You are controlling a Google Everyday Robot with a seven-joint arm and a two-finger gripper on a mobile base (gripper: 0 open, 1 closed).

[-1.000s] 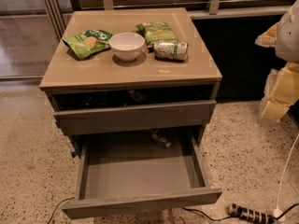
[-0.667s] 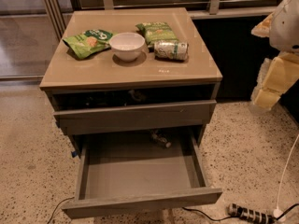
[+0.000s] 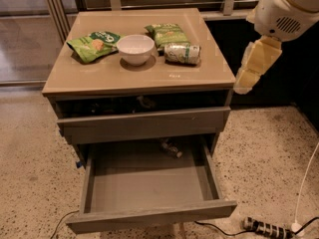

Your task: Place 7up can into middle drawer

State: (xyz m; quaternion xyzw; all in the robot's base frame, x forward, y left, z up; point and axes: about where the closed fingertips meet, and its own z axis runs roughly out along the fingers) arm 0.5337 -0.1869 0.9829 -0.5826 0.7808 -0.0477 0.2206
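Note:
The 7up can (image 3: pixel 182 54) is a silvery can with green markings. It lies on its side on the cabinet top (image 3: pixel 124 76), right of the white bowl (image 3: pixel 135 49). The middle drawer (image 3: pixel 144 185) is pulled far out below, and its grey floor is bare except for a small object (image 3: pixel 171 148) at the back. My gripper (image 3: pixel 247 71) hangs from the white arm at the upper right, just off the cabinet's right edge. It is higher than the can and apart from it, with nothing seen in it.
Two green snack bags (image 3: pixel 93 45) (image 3: pixel 168 34) lie on the top beside the bowl. The drawer above (image 3: pixel 142 124) is slightly open with a dark cluttered inside. A power strip (image 3: pixel 266 228) and cables lie on the speckled floor at the lower right.
My arm and gripper have moved left, closer to the cabinet's right side. The can, bowl, bags and drawers have not moved.

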